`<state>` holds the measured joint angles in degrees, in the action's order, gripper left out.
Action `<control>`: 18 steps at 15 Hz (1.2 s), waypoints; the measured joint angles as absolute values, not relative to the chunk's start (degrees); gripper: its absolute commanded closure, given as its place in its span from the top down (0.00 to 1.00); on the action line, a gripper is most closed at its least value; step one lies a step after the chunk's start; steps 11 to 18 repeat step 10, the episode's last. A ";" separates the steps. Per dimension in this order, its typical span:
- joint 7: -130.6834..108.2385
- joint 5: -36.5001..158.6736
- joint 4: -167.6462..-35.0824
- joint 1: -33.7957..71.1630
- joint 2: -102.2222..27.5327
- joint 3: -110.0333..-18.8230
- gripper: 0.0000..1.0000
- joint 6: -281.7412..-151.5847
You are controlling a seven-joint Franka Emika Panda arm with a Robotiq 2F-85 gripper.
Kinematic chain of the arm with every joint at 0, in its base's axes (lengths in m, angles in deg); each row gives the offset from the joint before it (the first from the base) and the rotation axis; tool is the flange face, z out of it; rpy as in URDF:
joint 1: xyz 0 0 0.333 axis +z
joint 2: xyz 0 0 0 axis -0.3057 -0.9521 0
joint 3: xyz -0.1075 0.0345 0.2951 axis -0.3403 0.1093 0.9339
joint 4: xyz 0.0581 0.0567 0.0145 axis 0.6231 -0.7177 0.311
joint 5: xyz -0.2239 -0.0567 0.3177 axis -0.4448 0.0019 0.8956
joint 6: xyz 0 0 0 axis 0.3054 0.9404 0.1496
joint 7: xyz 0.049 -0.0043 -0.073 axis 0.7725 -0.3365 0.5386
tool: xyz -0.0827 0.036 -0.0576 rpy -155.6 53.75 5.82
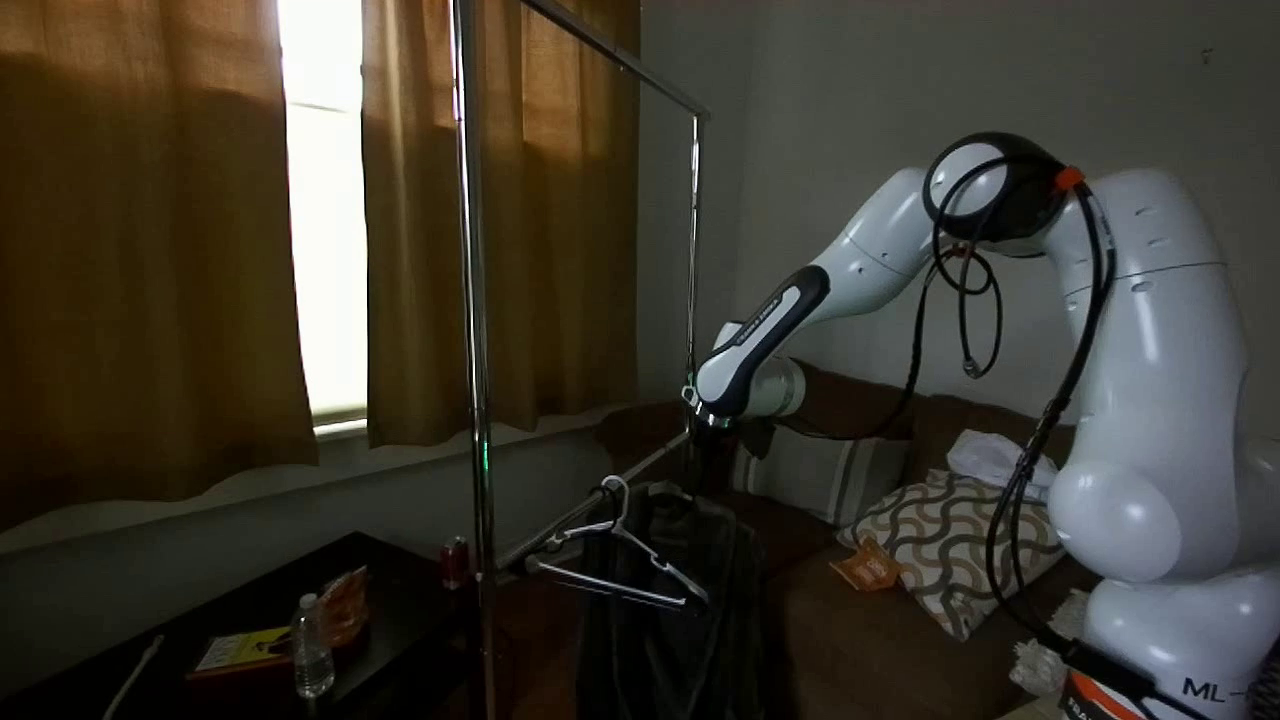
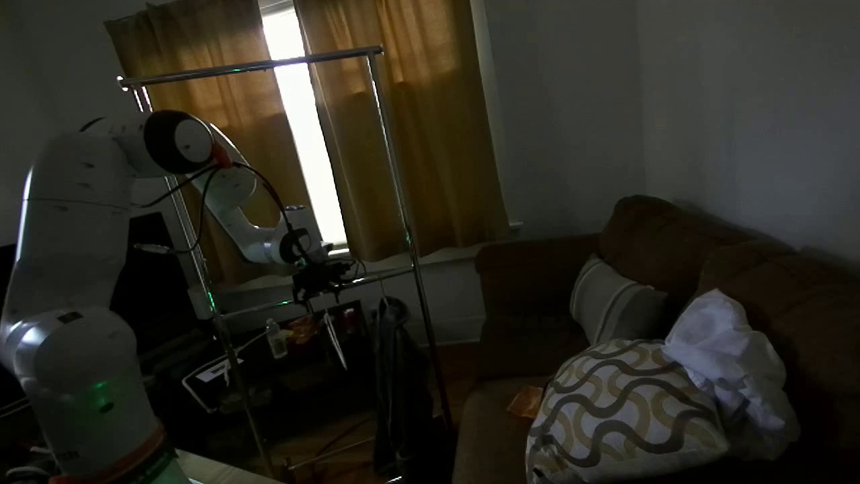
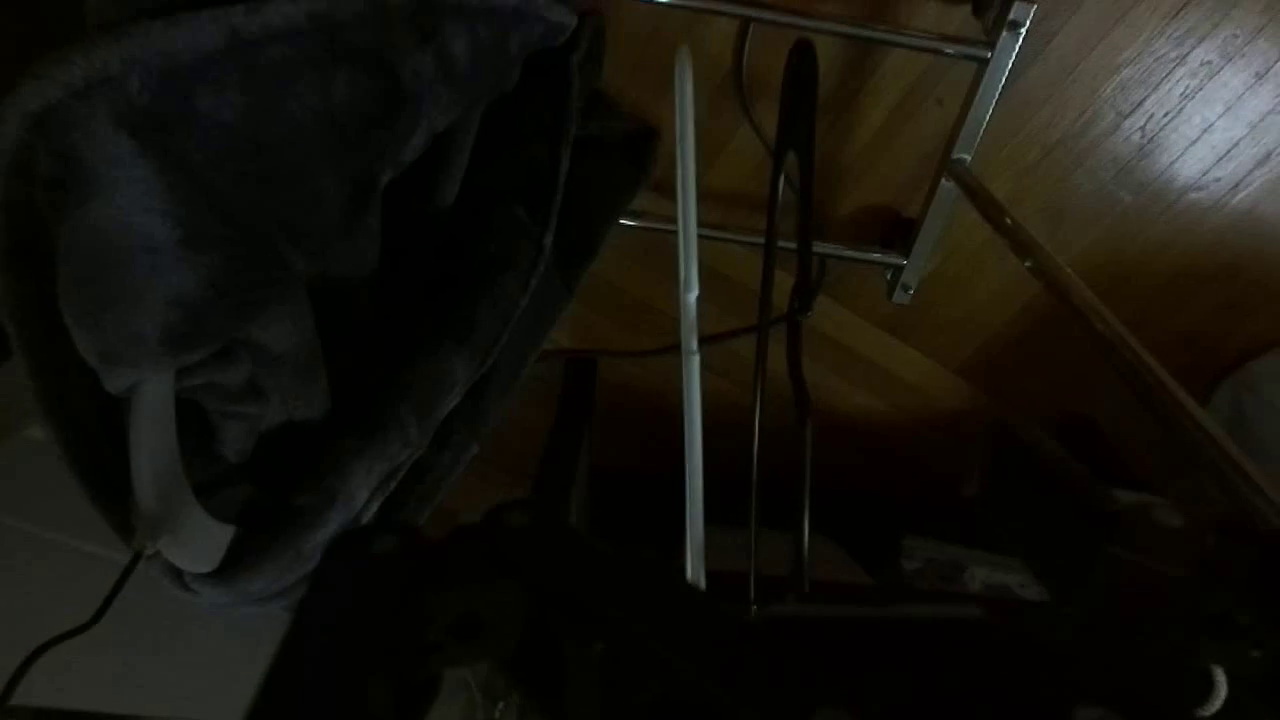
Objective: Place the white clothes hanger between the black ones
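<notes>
The white clothes hanger hangs from the rack's lower rail, its hook upward. It also shows edge-on in an exterior view. In the wrist view the white hanger lies between a dark garment and the black hangers, which are close together on its right. In the exterior views the black ones are faint against the dark. My gripper is at the lower rail, close above the white hanger; it is dark in an exterior view. Its fingers are lost in shadow, so I cannot tell whether they hold anything.
The dark garment hangs beside the hangers. The metal rack's lower rail and upright post stand near the arm. A dark table with a water bottle and red can is behind. A brown sofa stands beside the rack.
</notes>
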<state>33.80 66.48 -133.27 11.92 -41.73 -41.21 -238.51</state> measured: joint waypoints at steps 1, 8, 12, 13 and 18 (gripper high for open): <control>33.80 66.71 -134.59 11.90 -39.46 -41.25 1.00 -237.09; 33.86 68.07 -140.63 14.39 -25.66 -43.36 1.00 -231.59; 33.86 68.07 -141.54 14.97 -23.91 -43.76 1.00 -231.15; 33.86 68.07 -141.54 14.97 -23.91 -43.76 1.00 -231.15; 33.86 68.07 -141.54 14.97 -23.91 -43.76 1.00 -231.15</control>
